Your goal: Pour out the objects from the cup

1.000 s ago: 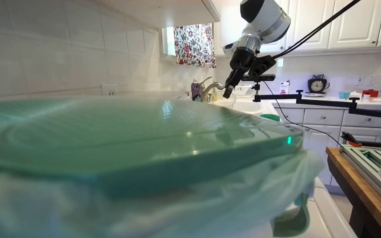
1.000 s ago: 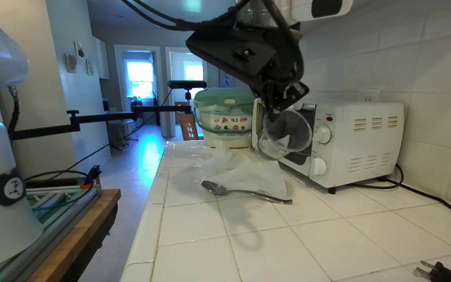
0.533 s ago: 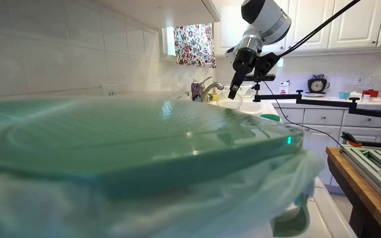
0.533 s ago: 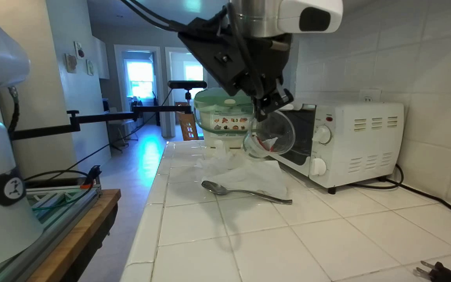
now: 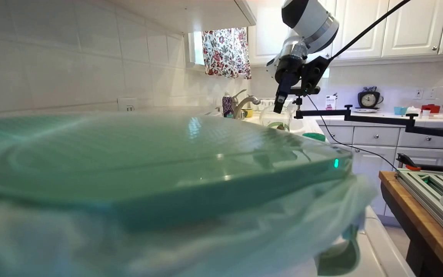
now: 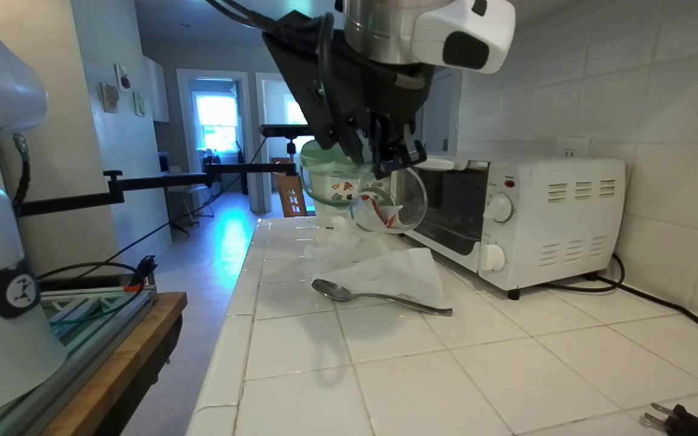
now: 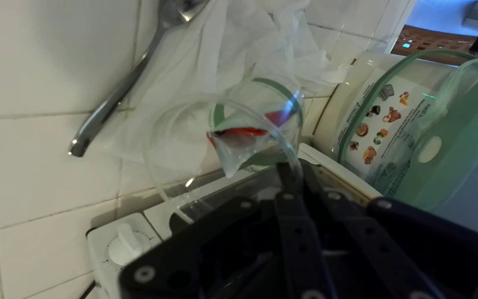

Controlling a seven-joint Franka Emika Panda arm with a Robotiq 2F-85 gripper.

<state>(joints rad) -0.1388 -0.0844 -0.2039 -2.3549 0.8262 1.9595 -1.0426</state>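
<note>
Ok, have clear cup (image 6: 389, 197) pinched at its rim in Robotiq gripper (image 7: 299, 177), tipped sideways, aloft on the door side of white toaster oven (image 6: 558, 221). Can see red-and-white scrap (image 7: 235, 143) inside. Have metal spoon (image 7: 134, 75) and crumpled white sheet (image 6: 397, 272) lower, same oven side.

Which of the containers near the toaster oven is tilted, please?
The clear cup whose rim the tool grips: it is tipped in the air, whereas the green-lidded container stands upright on the counter.
</note>
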